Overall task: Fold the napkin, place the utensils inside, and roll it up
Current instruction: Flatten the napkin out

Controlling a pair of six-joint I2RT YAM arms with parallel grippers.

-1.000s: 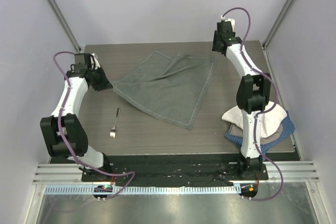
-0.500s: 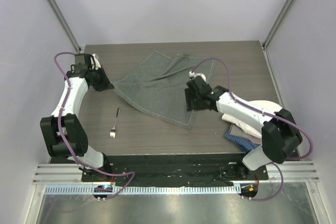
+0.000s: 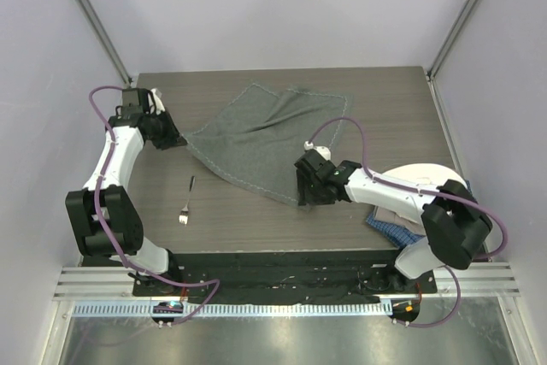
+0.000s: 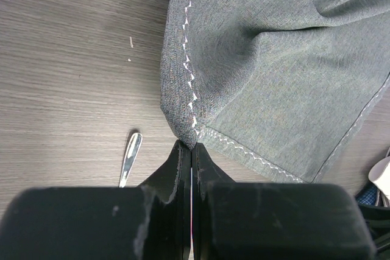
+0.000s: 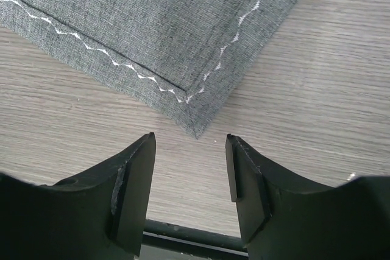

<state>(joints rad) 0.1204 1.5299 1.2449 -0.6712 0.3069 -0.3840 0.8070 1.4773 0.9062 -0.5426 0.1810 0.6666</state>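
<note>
The grey-green napkin [image 3: 265, 138] lies spread and wrinkled on the dark wood table. My left gripper [image 3: 181, 137] is shut on its left corner, with the cloth bunched at the fingertips in the left wrist view [image 4: 191, 147], where the napkin [image 4: 274, 77] fills the upper right. My right gripper [image 3: 301, 197] is open, with its jaws on either side of the napkin's near corner and not touching it. The right wrist view shows that corner [image 5: 170, 28] just ahead of the gripper [image 5: 190, 141]. The silver fork [image 3: 187, 201] lies left of the napkin, and its handle shows in the left wrist view [image 4: 130, 158].
A cream-white cloth [image 3: 419, 185] lies on a blue checked cloth [image 3: 393, 226] at the table's near right, under my right arm. Grey walls close in the table on the left, back and right. A black strip runs along the near edge.
My right arm has swung from the napkin's far right corner down to its near corner, with the jaws open. My left gripper has kept hold of the left corner and has not moved.
</note>
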